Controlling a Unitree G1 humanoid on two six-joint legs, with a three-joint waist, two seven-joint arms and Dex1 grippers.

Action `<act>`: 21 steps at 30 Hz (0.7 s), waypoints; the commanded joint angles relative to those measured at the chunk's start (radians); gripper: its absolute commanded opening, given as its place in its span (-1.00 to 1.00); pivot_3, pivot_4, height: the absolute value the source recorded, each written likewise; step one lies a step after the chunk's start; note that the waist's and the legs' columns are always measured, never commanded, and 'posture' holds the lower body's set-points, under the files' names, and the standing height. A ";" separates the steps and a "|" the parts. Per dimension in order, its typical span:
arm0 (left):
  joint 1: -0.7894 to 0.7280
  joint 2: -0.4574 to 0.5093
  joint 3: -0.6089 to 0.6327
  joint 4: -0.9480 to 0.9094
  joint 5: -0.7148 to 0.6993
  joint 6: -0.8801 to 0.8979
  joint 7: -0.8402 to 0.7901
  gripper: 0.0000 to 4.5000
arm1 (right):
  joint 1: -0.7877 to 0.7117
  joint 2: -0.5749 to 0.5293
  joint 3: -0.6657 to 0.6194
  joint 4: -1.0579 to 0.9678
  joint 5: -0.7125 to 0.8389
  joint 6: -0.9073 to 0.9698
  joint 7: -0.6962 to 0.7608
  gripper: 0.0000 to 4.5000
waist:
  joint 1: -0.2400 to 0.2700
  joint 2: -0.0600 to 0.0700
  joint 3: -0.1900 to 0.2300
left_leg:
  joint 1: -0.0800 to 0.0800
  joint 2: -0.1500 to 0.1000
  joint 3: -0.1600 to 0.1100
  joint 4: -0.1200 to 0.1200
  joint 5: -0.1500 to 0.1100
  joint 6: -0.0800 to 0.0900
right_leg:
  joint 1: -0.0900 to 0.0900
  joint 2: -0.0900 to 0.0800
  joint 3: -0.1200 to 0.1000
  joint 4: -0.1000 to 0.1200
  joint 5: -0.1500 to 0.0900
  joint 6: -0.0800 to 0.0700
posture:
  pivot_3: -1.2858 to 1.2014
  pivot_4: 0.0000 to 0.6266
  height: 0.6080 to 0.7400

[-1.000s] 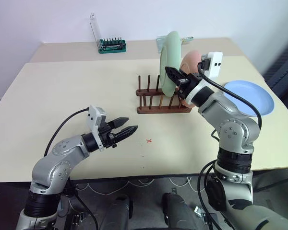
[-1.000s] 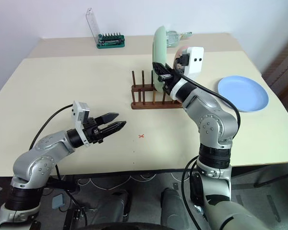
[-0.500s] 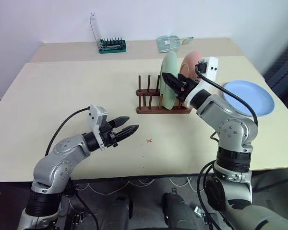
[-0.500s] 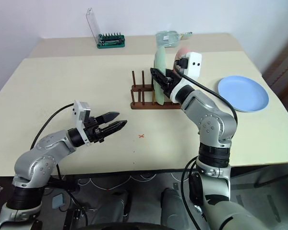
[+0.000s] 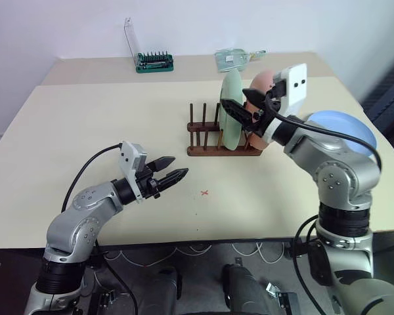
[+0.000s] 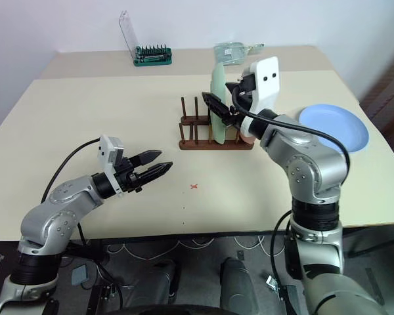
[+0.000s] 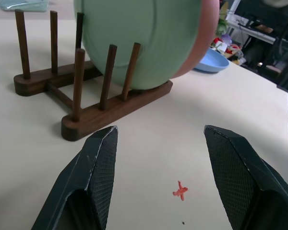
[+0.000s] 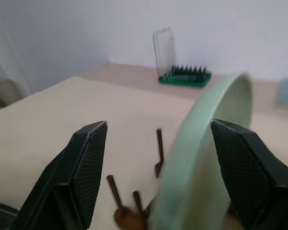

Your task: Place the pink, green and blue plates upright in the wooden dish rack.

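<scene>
Right jaws apart, astride green plate (image 5: 230, 108) rim

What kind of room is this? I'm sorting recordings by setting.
Probably a lab or workshop, not a kitchen: a bare table against a plain wall, a green screwdriver-bit set at its back, and a dish rack staged like a test prop.

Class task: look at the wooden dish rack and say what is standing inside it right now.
The wooden dish rack holds the green plate upright between its pegs, with the pink plate standing right behind it. The green plate and the right gripper cover most of the pink one.
</scene>
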 commanded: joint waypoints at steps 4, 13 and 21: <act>-0.029 0.024 -0.026 -0.021 0.030 -0.014 -0.022 0.31 | 0.027 -0.192 -0.145 -0.124 0.068 -0.113 0.200 0.54 | 0.004 0.000 0.000 | 0.000 0.000 0.000 0.000 0.000 0.001 | 0.001 0.000 0.000 -0.001 0.000 0.000 | 0.03 -0.52 1.00; -0.065 0.002 -0.077 -0.013 0.029 -0.013 -0.049 0.31 | 0.360 -0.536 -0.146 0.241 -0.305 -0.392 0.323 0.54 | 0.005 0.000 0.000 | 0.000 -0.001 0.002 0.003 -0.002 0.004 | 0.005 -0.001 0.000 -0.004 -0.002 0.001 | 0.03 -0.52 1.00; -0.092 -0.011 -0.093 0.005 0.045 -0.020 -0.059 0.31 | 0.206 -0.482 0.129 0.857 -0.683 -0.709 0.154 0.54 | -0.001 0.002 0.001 | 0.002 0.001 0.005 0.003 -0.002 0.004 | 0.004 -0.001 0.001 -0.003 -0.002 0.000 | 0.03 -0.52 1.00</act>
